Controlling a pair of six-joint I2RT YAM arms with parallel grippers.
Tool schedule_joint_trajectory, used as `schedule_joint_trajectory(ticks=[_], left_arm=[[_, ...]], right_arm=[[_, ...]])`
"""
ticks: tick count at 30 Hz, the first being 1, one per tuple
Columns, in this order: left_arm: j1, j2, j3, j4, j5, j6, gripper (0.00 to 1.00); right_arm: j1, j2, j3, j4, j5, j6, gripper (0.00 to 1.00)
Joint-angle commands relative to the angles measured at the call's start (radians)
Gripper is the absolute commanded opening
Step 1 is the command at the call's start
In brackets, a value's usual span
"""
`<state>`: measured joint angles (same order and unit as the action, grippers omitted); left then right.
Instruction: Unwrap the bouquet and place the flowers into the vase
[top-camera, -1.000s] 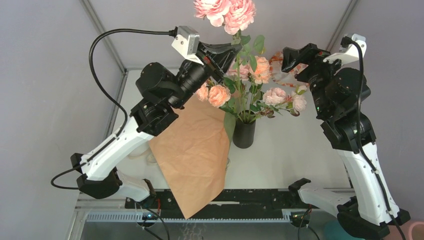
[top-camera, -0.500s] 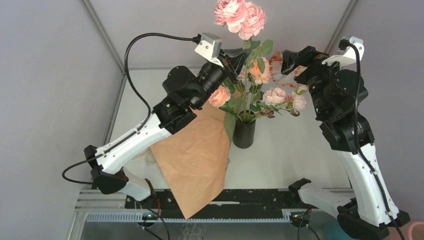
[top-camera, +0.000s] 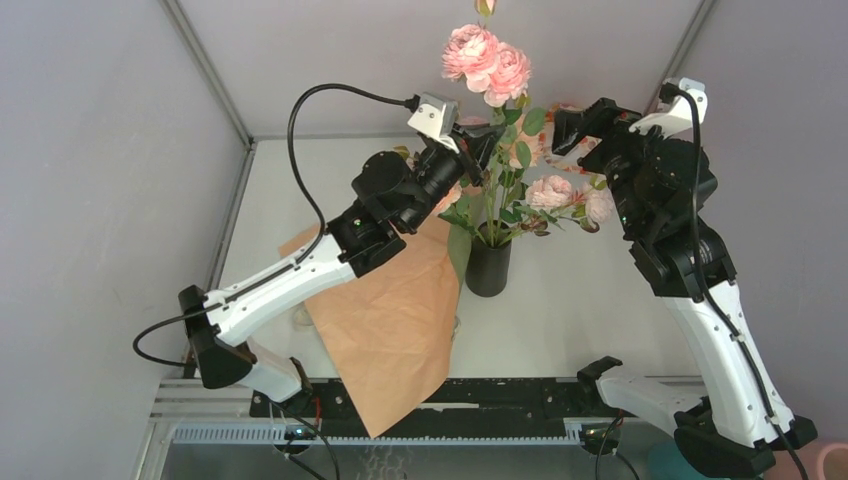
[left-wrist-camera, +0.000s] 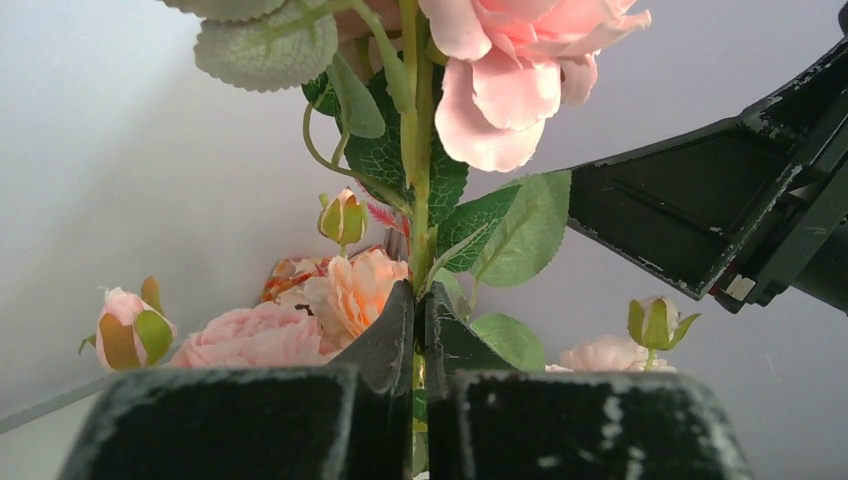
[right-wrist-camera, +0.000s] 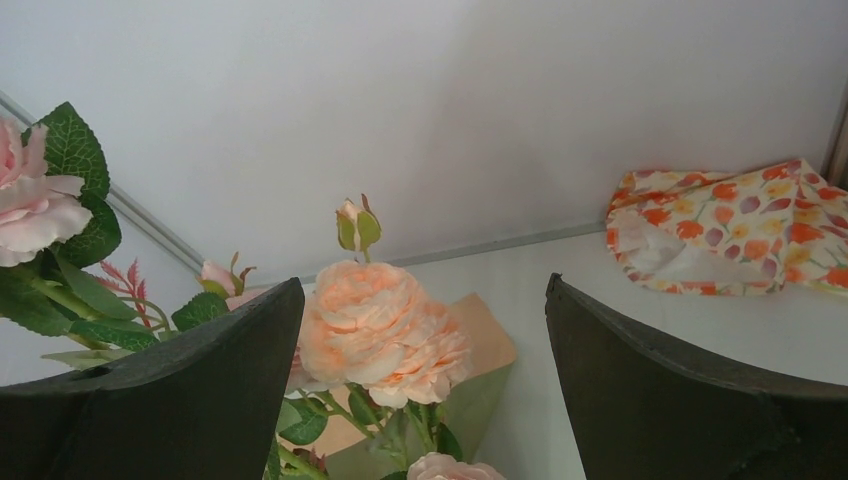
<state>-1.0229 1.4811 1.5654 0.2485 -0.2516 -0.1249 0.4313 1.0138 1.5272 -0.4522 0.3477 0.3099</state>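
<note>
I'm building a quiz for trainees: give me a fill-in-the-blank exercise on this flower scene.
The left gripper is ___ on a rose stem.
The right gripper has its jaws ___, holding nothing.
In the top view, the brown paper lies ___ of the black vase.
Missing: shut; open; left.

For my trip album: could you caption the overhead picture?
Tall rose, stem pinched in the left gripper, above the black vase; right gripper open beside the blooms.
</note>
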Motion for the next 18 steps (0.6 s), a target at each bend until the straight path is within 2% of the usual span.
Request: schedule_joint_trajectory(ticks=[1,5,18], left_arm=[[-0.003,-0.045,-0.038,0.083,-0.03,-0.051,0.0],[-0.003,-0.066,-0.125,0.112,-0.044,-0.089,0.0],[-0.009,-0.084,-0.236,0.105,-0.046,-0.154,0.0]], right_arm=[[-0.011,-0.011,-0.019,0.046,-0.022,0.034,1.0],[-0.011,-0.017,-0.037,0.045,-0.019,0.036,1.0],[-0.011,-0.059,-0.071,0.076,-0.023,0.035,1.0]])
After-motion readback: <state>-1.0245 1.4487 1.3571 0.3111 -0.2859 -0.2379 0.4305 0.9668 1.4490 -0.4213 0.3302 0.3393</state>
